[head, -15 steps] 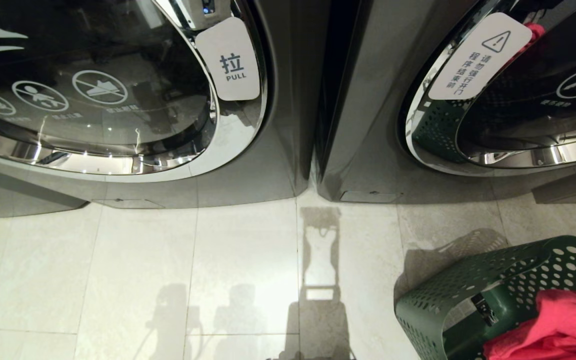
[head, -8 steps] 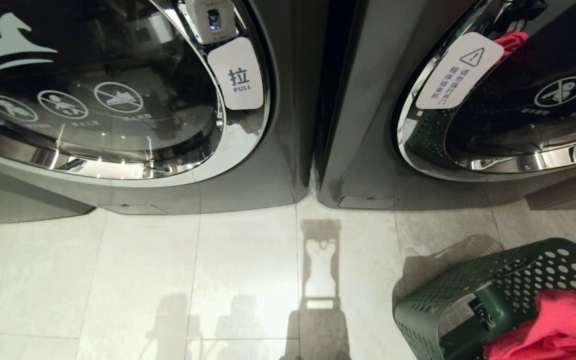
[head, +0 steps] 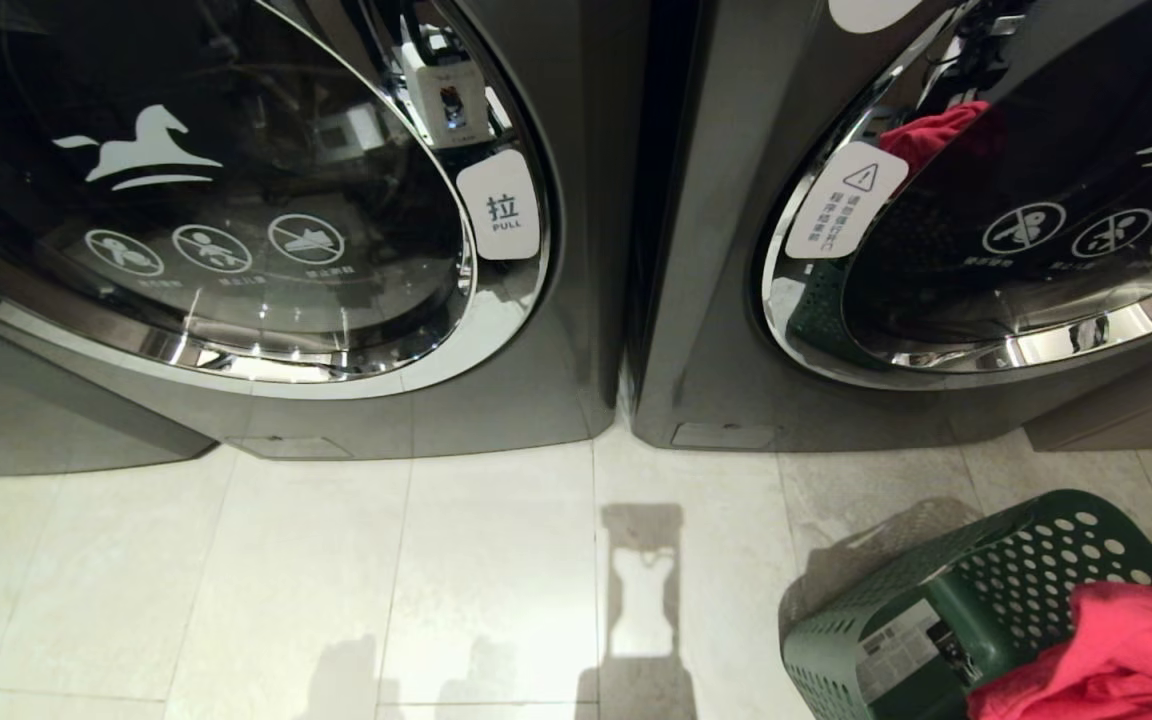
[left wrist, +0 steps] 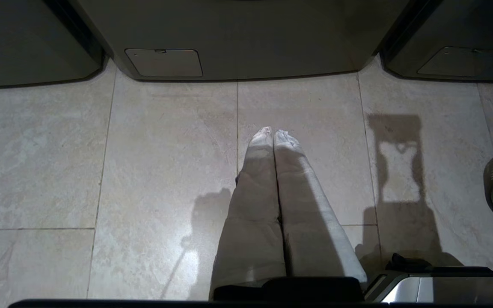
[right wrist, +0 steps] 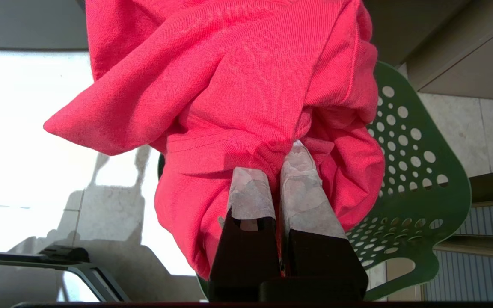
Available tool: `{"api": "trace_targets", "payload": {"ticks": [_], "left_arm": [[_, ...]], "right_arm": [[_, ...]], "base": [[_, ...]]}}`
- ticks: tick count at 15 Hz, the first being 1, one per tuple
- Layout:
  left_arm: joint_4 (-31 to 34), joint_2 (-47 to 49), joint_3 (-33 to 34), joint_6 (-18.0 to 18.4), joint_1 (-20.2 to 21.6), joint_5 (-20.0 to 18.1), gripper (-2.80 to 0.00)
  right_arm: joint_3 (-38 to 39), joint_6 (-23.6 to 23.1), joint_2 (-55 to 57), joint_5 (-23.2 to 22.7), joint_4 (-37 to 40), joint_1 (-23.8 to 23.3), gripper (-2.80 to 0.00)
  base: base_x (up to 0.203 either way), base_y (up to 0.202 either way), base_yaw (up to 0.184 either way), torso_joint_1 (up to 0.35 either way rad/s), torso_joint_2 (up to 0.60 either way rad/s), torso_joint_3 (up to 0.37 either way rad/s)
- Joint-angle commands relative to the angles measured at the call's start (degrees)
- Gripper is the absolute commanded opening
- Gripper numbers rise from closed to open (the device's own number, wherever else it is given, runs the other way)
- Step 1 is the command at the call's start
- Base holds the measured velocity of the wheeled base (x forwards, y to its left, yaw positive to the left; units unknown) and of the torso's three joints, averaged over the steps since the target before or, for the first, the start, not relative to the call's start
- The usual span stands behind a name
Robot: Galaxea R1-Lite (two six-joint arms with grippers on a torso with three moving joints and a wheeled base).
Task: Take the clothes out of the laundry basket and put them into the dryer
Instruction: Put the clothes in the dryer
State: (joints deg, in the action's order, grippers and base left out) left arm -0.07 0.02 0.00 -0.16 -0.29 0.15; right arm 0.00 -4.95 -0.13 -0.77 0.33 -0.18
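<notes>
At the upper left of the head view stands one grey dryer with a closed glass door (head: pixel 236 250); a second (head: pixel 986 230) stands upper right. Lower right, one dark green perforated plastic laundry basket (head: pixel 896 640) carries bright red soft fabric clothes (head: pixel 1126 650). The left gripper (left wrist: pixel 274 137) hangs clenched and empty; the right gripper (right wrist: pixel 276 171), nearer, has jaws pinching the clothes.

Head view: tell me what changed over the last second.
The whole scene slid down the picture, showing more of both machine doors: the camera tilted up; nothing on the floor moved. The laundry basket stays beside the right machine. The right gripper stays shut on the clothes; the left gripper stays shut, empty.
</notes>
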Motion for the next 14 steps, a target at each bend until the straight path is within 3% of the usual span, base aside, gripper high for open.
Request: {"api": "trace_targets", "payload": {"ticks": [1,14], "left_arm": [[0.0,0.0,-0.1,0.0,0.0,0.0,-2.80],[0.0,0.0,0.0,-0.1,-0.1,0.0,-2.80]], "right_arm": [[0.0,0.0,0.0,0.0,0.0,0.0,-2.80],[0.1,-0.6,0.0,-0.2,0.0,0.0,-2.80]], "base": [[0.000,0.000,0.000,-0.003,0.00,0.203],[0.000,0.000,0.000,0.002,0.00,0.204]]}}
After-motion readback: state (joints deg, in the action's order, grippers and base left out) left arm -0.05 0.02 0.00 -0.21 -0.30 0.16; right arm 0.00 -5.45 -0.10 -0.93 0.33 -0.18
